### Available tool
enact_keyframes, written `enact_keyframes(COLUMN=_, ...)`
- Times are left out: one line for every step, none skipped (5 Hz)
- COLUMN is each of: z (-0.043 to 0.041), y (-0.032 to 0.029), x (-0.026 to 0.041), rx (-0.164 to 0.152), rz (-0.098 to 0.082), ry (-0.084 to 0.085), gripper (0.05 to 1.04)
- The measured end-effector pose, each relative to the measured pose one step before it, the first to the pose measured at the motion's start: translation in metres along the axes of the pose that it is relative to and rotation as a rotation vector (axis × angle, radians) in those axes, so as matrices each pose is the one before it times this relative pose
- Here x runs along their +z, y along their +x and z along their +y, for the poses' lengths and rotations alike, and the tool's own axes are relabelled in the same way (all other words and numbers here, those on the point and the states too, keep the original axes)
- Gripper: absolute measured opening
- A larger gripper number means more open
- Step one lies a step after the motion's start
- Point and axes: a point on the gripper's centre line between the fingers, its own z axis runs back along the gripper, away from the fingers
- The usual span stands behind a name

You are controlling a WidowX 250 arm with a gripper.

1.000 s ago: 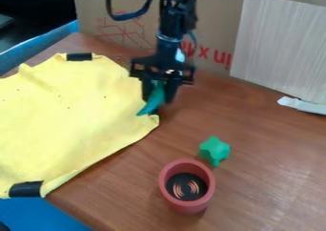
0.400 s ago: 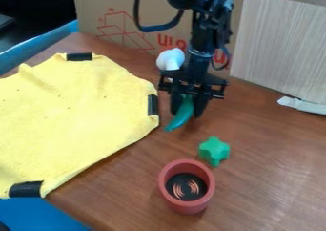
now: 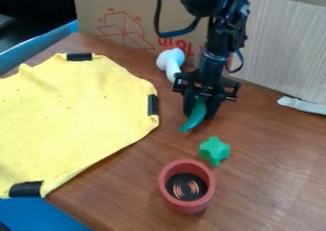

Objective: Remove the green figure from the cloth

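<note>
Cloth: the yellow cloth is soft and fuzzy, with bumpy, wavy edges and tiny dark specks. Flat black strips sit at its far, right and near edges.
Green figure: the green figure is smooth and bent like a banana, with a thin tip at the bottom. It is off the cloth, just to its right. I can't tell if the tip touches the bench.
Gripper: the black gripper is hard and chunky, and points down to the right of the cloth. Its two fingers are squeezed on the top part of the green figure.
Star: the green star is fat, with round, stubby points. It is right of the cloth, on the near side.
Cup: the red cup is round, with a thick, smooth rim and curvy orange lines on its black inside. It is right of the cloth's near corner.
White thing: the smooth white thing has a round, fat end and a skinnier part. It is near the cloth's far right side.
Bench: the brown wood bench is flat and a bit shiny, under and beside the cloth.
Box: the brown cardboard box has red lines and stands behind the cloth.
</note>
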Motion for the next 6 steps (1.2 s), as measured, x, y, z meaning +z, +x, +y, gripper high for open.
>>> enact_keyframes(z=-0.00678, y=0.00387, x=-0.00124, rx=-0.0024, rz=-0.0226, ry=-0.0152, gripper=0.611)
enact_keyframes(z=0.00198, y=-0.00095, x=-0.00296, rx=-0.0113, rz=0.0221, ry=-0.0169, gripper=0.872)
enact_keyframes(z=0.01532, y=-0.00204, x=0.00083, rx=0.0055, rz=0.0319, ry=-0.0235, gripper=1.000)
enact_keyframes(z=0.02001, y=-0.00355, x=0.01028, rx=-0.0177, rz=0.0138, ry=-0.0276, gripper=1.000)
enact_keyframes(z=0.03078, y=-0.00262, x=0.02972, rx=-0.0075, rz=-0.0337, ry=-0.0432, gripper=1.000)
enact_keyframes(z=0.03527, y=-0.00564, x=0.03387, rx=0.0010, rz=-0.0459, ry=-0.0820, gripper=1.000)
